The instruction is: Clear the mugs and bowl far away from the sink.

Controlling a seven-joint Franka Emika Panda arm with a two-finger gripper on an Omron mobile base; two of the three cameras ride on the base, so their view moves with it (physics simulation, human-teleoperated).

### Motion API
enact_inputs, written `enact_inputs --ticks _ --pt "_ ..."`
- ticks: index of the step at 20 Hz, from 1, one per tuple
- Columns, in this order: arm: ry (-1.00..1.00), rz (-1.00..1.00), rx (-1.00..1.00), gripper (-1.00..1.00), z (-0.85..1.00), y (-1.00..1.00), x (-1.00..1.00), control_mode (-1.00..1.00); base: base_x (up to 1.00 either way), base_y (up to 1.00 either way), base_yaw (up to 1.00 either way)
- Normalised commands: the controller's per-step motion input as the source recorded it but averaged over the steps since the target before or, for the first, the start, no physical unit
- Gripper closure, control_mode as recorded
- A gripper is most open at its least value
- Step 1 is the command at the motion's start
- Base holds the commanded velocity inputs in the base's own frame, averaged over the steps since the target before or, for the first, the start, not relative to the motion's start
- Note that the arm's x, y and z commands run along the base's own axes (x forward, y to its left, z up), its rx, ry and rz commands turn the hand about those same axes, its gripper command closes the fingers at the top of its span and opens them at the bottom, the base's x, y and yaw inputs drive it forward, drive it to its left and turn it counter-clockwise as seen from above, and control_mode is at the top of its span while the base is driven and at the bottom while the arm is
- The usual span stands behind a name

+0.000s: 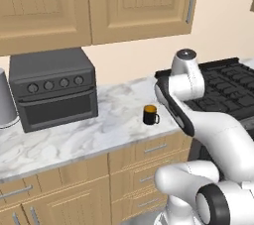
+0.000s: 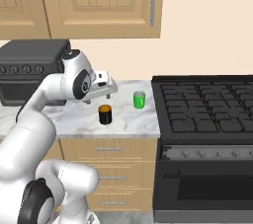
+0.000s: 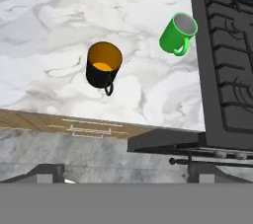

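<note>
flanking the black mug (image 3: pixel 103 65): green mug (image 3: pixel 177 34), stove (image 3: pixel 225 65), toaster oven (image 1: pixel 53 87).

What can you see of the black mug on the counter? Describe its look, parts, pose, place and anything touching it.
The black mug is a small, glossy dark cylinder with an orange-yellow inside and a thin black loop handle. It stands upright, mouth open, on the white marbled counter, near the front edge above the wooden drawers. A green mug stands apart from it, nearer the stove. Nothing touches the black mug but the counter; the open gripper hangs above it.
</note>
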Motion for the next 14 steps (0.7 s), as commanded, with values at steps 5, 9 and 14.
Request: enact_inputs --ticks 5,9,14 --pt "0.00 0.00 0.00 -1.00 0.00 0.00 0.00 1.00 -0.05 -0.66 -0.40" --pt "0.00 0.00 0.00 -1.00 0.00 0.00 0.00 1.00 -0.03 -0.74 -0.55" --pt "0.00 0.00 0.00 -1.00 0.00 0.00 0.00 1.00 0.00 -0.76 -0.62"
